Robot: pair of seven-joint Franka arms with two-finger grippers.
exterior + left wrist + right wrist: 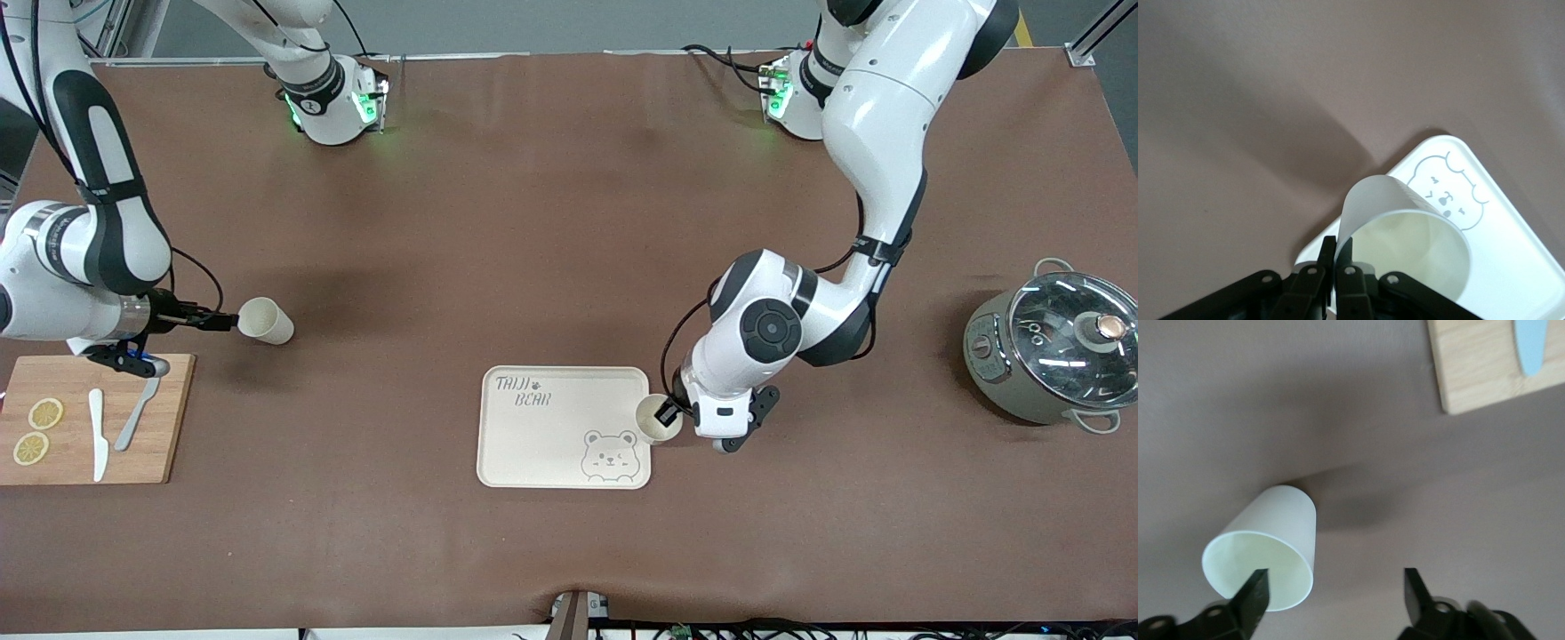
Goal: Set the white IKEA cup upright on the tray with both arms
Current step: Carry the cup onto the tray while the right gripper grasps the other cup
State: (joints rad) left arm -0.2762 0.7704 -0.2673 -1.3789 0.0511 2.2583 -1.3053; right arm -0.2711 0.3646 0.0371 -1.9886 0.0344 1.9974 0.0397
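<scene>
Two white cups show. One cup is held mouth-up over the edge of the cream tray toward the left arm's end, next to the bear drawing. My left gripper is shut on its rim. In the left wrist view the fingers pinch the thin wall of that cup over the tray. The other cup stands upright near the cutting board. My right gripper is open at its mouth. One fingertip sits in front of the rim of that cup; the other is well clear.
A wooden cutting board with lemon slices and two knives lies toward the right arm's end, its corner close to the standing cup. A grey pot with a glass lid stands toward the left arm's end.
</scene>
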